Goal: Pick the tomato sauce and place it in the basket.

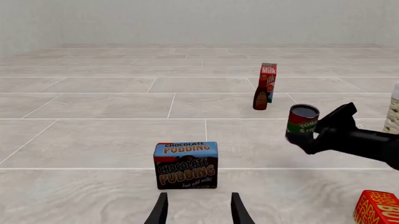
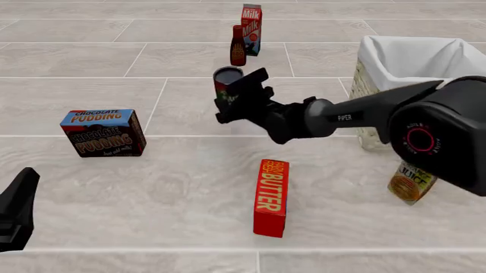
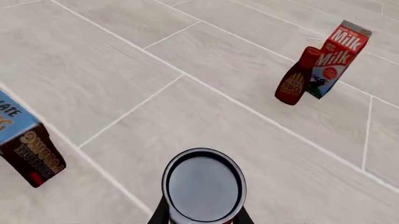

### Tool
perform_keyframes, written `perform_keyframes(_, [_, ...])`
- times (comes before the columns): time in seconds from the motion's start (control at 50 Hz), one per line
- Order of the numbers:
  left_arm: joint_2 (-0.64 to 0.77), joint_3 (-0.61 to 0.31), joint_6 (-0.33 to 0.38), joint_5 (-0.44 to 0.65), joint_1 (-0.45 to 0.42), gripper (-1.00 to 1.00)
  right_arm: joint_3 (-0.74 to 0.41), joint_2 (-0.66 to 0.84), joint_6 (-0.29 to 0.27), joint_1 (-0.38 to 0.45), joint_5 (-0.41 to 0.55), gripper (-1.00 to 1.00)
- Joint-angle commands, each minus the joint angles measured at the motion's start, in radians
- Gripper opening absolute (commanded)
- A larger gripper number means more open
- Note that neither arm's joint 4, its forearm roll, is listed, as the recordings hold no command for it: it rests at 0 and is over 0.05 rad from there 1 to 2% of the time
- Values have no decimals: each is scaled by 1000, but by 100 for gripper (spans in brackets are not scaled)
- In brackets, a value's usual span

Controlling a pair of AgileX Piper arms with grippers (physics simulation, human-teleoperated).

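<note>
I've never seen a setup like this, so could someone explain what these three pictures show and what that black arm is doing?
These are simulator renders of two robot arms at one moment. The front view looks forward over the floor-like surface; the other two come from cameras behind each arm's pincer.

The right pincer is shut on the tomato sauce, a small tin, holding it lifted off the surface. The left pincer is open and holds nothing.

Lying about: a chocolate pudding box, a butter box, a milk carton with a dark bottle beside it, a juice container, and the cloth-lined basket, where the tin should go.
</note>
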Motion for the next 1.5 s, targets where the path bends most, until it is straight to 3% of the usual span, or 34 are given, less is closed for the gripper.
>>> perform_keyframes(0.02, [0, 0, 0, 0, 0, 100, 103, -134, 8, -17, -8, -100])
perform_keyframes(0.96, [0, 0, 0, 0, 0, 100, 239, -467, -34, -135, 84, -100])
perform_keyframes(1.5, [0, 0, 0, 0, 0, 100, 248, -570, -52, -192, 149, -100])
